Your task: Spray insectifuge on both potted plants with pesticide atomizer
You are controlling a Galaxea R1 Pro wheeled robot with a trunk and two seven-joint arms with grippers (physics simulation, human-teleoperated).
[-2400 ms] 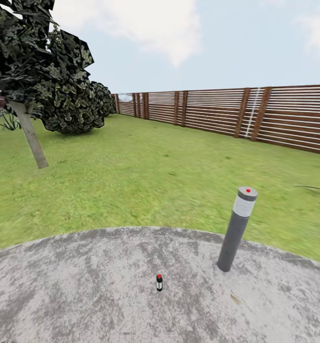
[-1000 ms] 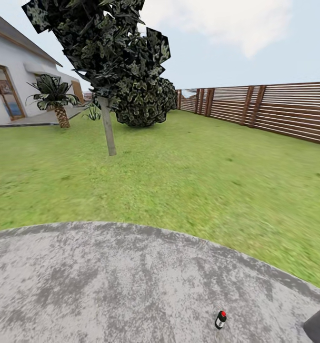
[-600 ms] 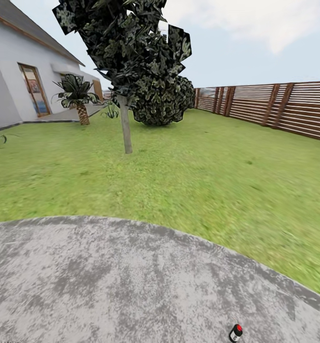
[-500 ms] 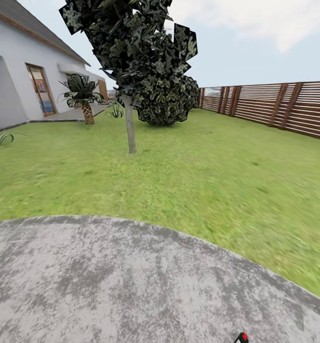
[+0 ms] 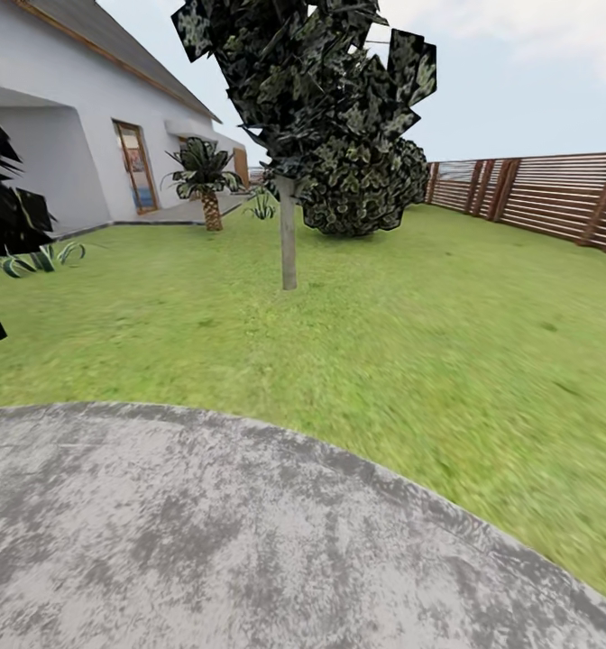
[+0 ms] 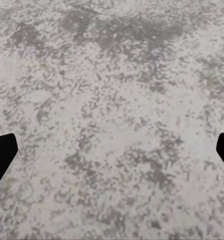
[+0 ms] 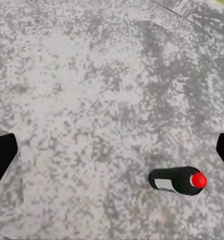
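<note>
A round grey paved patio [image 5: 204,541] fills the near ground in the head view, mottled and bare. In the right wrist view the pesticide atomizer [image 7: 174,180] appears on this paving, a small dark bottle with a pale label and a red tip. It lies between the two dark fingers [image 7: 3,155] of the right gripper [image 7: 112,155], closer to one of them; they sit wide apart at the picture's edges and touch nothing. In the left wrist view the left gripper [image 6: 112,155] hangs over plain paving with its fingers [image 6: 2,156] equally spread and empty.

Beyond the patio's curved edge spreads the green lawn [image 5: 411,361]. On it stands a thin-trunked tree [image 5: 288,234] with a dark bush [image 5: 362,189] behind it. To the left are a small palm [image 5: 204,176] and a white house [image 5: 68,153]; a brown slatted fence [image 5: 537,194] runs along the right.

The step in hand appears to be the approach to the bottle. The next move likely calls for lowering the right arm and centring the bottle between its fingers before closing.

No pots or other containers appear.
</note>
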